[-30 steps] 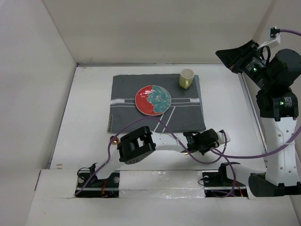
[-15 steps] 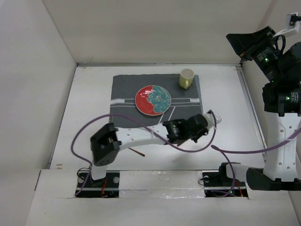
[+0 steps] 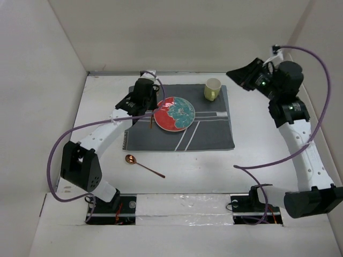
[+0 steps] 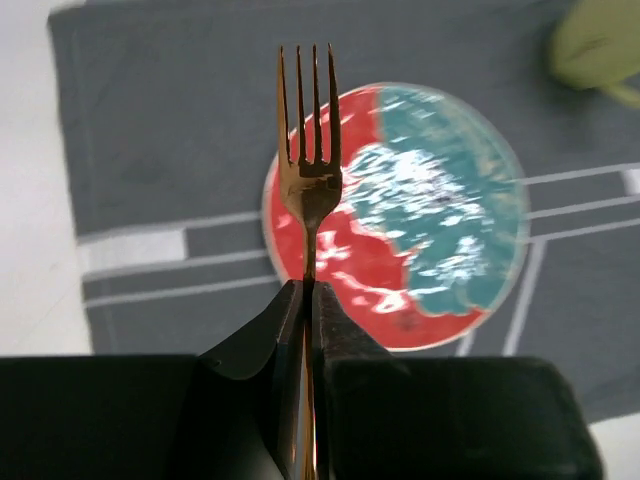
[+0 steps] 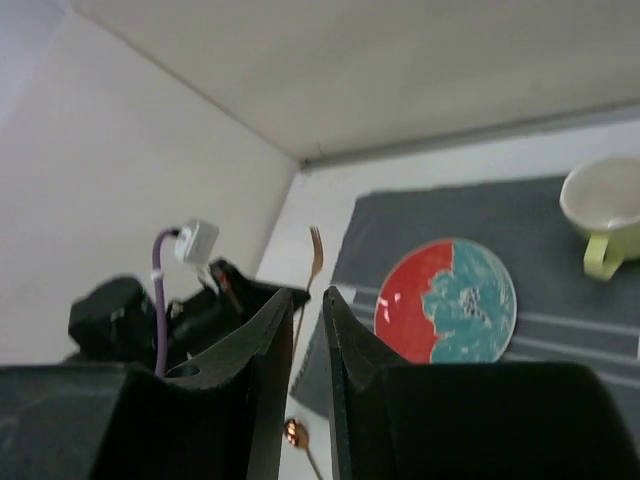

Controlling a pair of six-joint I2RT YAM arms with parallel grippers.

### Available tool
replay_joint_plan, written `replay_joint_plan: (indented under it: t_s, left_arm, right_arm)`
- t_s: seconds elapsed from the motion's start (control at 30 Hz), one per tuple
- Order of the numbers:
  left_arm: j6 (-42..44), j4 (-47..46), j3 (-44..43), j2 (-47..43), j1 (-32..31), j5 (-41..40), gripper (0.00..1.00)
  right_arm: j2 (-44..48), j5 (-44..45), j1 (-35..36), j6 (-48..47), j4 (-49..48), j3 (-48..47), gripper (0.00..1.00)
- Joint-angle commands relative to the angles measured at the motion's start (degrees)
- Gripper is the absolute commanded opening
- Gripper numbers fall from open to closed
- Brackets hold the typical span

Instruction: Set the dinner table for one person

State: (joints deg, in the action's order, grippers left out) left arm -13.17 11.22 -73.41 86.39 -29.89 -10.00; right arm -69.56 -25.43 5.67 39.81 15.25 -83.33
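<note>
I am at the fork-placing step: the left claw (image 4: 308,290) grips the fork (image 4: 308,180) at the left edge of the plate (image 4: 440,230), so I judge the next move is lowering and releasing it onto the placemat (image 3: 209,134) left of the plate, on the tabletop (image 3: 102,107) beneath.

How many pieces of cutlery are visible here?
2. The fork is gripped in the left claw, over the placemat beside the plate. The spoon lies on the table, near the placemat's front left corner. None seems hidden.
</note>
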Motion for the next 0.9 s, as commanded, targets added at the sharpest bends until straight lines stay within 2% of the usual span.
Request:
replay_joint_plan:
  t_s: [0.0,0.13,0.2,0.5,0.87]
  left_arm:
    - [-0.6,1.3,2.1,1.2,6.3,3.0,0.00]
    - [2.0,0.0,2.0,5.7,10.3,2.8,0.00]
    - [3.1,-0.1,1.0,9.3,10.3,1.5,0.00]
    - [2.6,-3.8,-2.3,19.3,10.9,2.8,0.00]
    - [2.8,-3.2,-7.2,26.1,11.4,2.3,0.00]
  right_arm:
    - [2.9,3.3,4.3,-5.0,1.0,4.0,0.23]
    - [6.6,4.2,7.2,-5.7,1.9,11.3,0.23]
    - [7.7,5.3,7.9,-6.5,3.0,13.6,0.23]
    - [10.6,6.5,10.1,-9.6,8.0,16.0,0.24]
    - [10.8,7.6,10.7,-10.5,10.8,17.0,0.25]
